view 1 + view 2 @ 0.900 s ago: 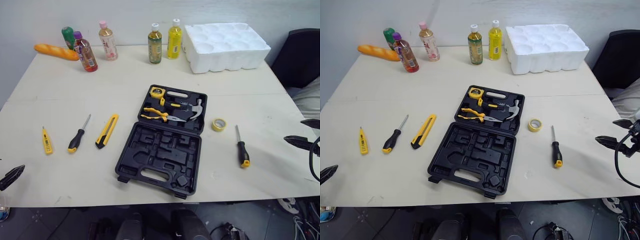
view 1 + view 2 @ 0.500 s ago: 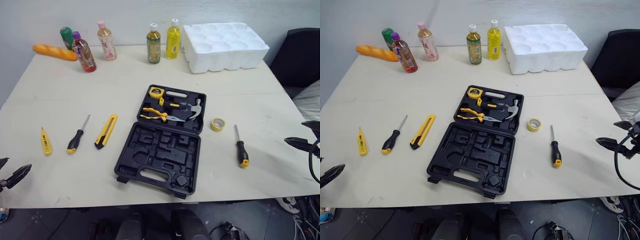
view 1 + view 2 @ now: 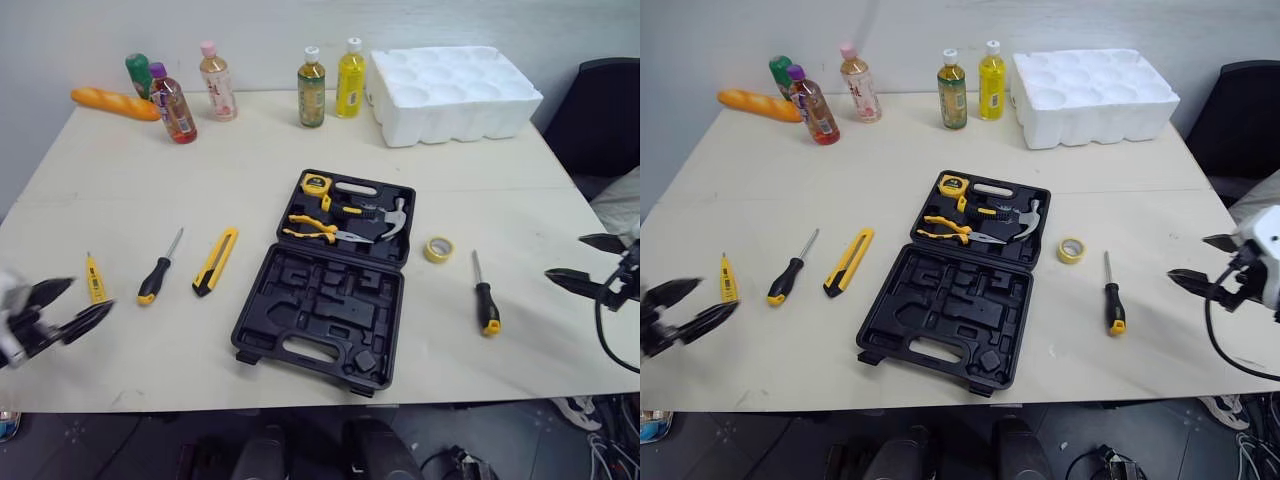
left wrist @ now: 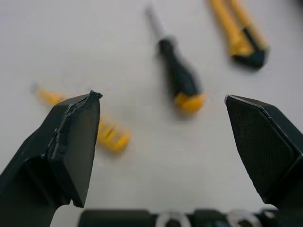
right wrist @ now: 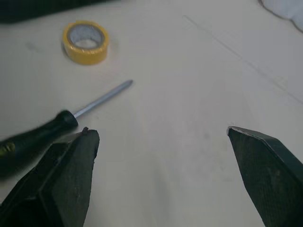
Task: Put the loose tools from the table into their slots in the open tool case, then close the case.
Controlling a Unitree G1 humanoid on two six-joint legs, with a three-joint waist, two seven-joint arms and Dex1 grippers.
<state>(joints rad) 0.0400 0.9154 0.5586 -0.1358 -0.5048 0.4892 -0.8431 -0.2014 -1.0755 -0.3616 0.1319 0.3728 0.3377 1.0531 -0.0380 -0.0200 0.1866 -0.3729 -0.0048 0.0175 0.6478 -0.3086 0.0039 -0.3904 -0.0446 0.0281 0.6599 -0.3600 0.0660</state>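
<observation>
— Where are the loose tools?
— On the bench (image 3: 250, 150): tester (image 3: 95, 280), screwdriver (image 3: 155, 276) and knife (image 3: 215, 262) left of the open case (image 3: 320, 305); tape (image 3: 437, 249) and second screwdriver (image 3: 485, 298) on its right.
— The jaws?
— Both pairs released: the left jaws beside the tester, the right jaws beyond the second screwdriver.

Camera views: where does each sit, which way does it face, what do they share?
Head stereo pair: on the head, facing forward and down over the table and open tool case; left gripper and right gripper at the edges.
Left wrist: looks along its open fingers at tester pen, left screwdriver, utility knife.
Right wrist: looks along its open fingers at right screwdriver, tape roll.
Shared: the head views also show those five tools.
</observation>
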